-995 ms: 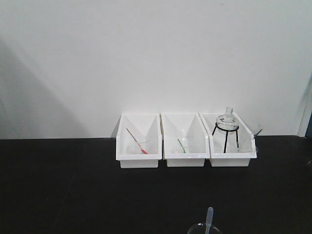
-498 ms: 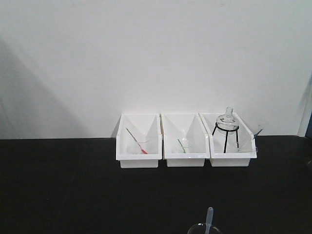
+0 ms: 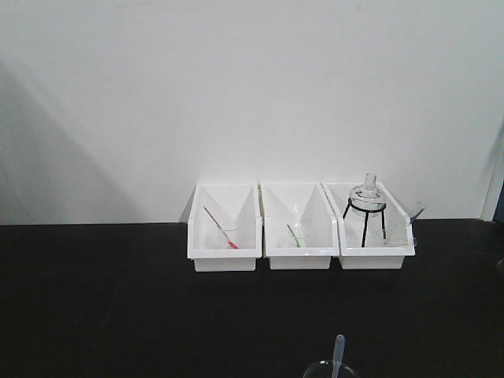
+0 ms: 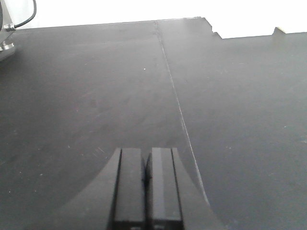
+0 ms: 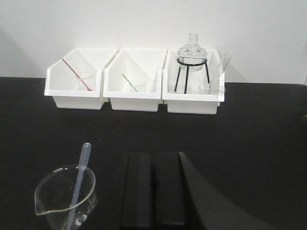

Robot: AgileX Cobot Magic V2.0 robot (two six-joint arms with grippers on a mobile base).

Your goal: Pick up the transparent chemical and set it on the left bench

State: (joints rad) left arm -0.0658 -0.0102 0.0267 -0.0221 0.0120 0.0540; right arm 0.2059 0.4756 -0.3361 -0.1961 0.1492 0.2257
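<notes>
You are looking at a black bench (image 3: 118,299) against a white wall, with three white bins (image 5: 136,93) lined up side by side at its back edge. The transparent chemical (image 5: 79,179), a clear dropper, is leaning bulb-up inside a glass beaker (image 5: 64,194) near the front of the bench, so its upper part is standing free above the rim for a pinch. The red dropper (image 5: 76,74) and green dropper (image 5: 129,81) are resting in small cups in the left and middle bins, well apart from it. A flask on a black tripod (image 5: 192,67) is sitting in the right bin.

Your right end effector (image 5: 153,191) is sitting just beside the beaker, to its right, with its fingers pressed together and holding nothing. Your left end effector (image 4: 146,187) is likewise pressed together, over bare bench. A thin seam (image 4: 175,96) is running across that surface. Nothing is standing on the wide dark stretch left of the beaker, probably giving you room to set the dropper down. The beaker rim is the nearest edge to mind.
</notes>
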